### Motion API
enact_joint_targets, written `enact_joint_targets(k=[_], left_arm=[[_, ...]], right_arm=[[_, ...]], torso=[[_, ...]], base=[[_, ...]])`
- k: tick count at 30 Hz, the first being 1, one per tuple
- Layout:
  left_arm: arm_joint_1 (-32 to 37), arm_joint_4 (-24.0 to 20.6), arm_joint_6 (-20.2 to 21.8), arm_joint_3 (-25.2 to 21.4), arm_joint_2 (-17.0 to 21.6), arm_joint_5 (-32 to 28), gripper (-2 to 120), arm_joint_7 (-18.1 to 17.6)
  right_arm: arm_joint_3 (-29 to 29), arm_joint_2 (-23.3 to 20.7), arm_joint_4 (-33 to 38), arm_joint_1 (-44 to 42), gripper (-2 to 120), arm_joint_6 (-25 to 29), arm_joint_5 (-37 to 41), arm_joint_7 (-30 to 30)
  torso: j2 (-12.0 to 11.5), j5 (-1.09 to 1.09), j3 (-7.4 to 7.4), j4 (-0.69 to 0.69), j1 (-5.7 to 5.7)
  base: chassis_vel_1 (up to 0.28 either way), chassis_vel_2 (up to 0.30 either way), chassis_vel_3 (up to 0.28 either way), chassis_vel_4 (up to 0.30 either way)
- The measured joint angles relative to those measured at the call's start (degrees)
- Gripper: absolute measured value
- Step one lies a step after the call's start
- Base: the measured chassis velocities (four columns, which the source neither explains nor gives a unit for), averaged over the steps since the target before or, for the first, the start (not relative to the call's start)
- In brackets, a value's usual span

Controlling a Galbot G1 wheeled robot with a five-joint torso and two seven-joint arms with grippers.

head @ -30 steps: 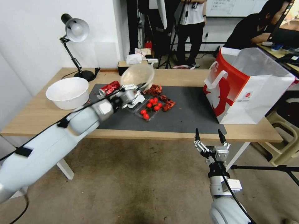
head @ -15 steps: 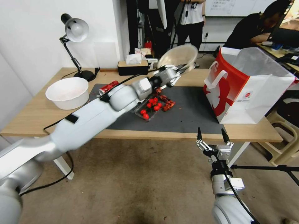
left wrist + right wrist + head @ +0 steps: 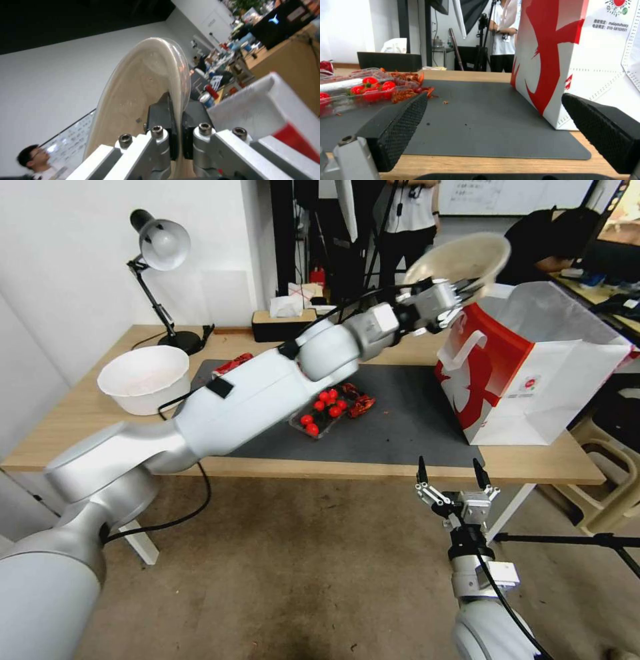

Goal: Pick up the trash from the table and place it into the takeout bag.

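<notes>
A: Head view first. How far along is it?

B: Partway, I'd judge. The left end effector (image 3: 460, 295) is pinching the rim of a beige bowl (image 3: 460, 257) and holds it in the air, just at the near top edge of the takeout bag (image 3: 533, 373). Below and behind that end effector, a crushed red can (image 3: 233, 365) and a clear tray of tomatoes (image 3: 320, 413) lie on the surface (image 3: 87, 427), so more clearing is left (a white bowl (image 3: 143, 378) sits there too).

A: And against the earlier frames?

B: The bowl was lifted over the dark mat (image 3: 400, 427), then carried toward the bag; now it is nearly above the opening.

A: Left wrist view?

B: The fingers (image 3: 160, 125) are pressed onto the bowl's rim (image 3: 176, 75), one on each side, with the bag's white edge (image 3: 253, 105) just past them.

A: Right wrist view?

B: The right end effector (image 3: 493, 120) is spread wide, holding nothing, low at the surface's front edge, with the bag just ahead.
</notes>
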Motion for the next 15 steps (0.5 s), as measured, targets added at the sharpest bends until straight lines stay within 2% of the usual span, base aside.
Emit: enact_joint_targets(k=[5,6,7,10,15], left_arm=[[-1.3,3.6,0.0,0.7,-5.4,-0.9,1,-0.2],[-1.6,5.3,-0.1,0.7,-7.6,-1.1,1,-0.2],[-1.6,5.3,-0.1,0.7,-7.6,-1.1,1,-0.2],[-2.2,8.2,-0.2,0.9,-11.1,-1.8,1,-0.3],[-2.8,9.4,-0.4,2.2,-13.0,-3.2,1,-1.3]], right_arm=[[0.0,-0.1,-0.2,0.1,100,0.0,0.0,0.0],[0.0,-0.1,-0.2,0.2,100,0.1,0.0,0.0],[0.0,-0.1,-0.2,0.2,100,0.1,0.0,0.0],[0.0,-0.1,-0.3,0.1,100,0.2,0.0,0.1],[0.0,0.0,-0.6,0.3,100,0.4,0.0,0.1]], torso=[[0.0,0.0,0.0,-0.01,-0.01],[0.0,0.0,0.0,0.0,-0.01],[0.0,0.0,0.0,0.0,-0.01],[0.0,0.0,0.0,-0.01,-0.01],[0.0,0.0,0.0,-0.01,0.0]], base=[[0.0,0.0,0.0,0.0],[0.0,0.0,0.0,0.0],[0.0,0.0,0.0,0.0],[0.0,0.0,0.0,0.0],[0.0,0.0,0.0,0.0]])
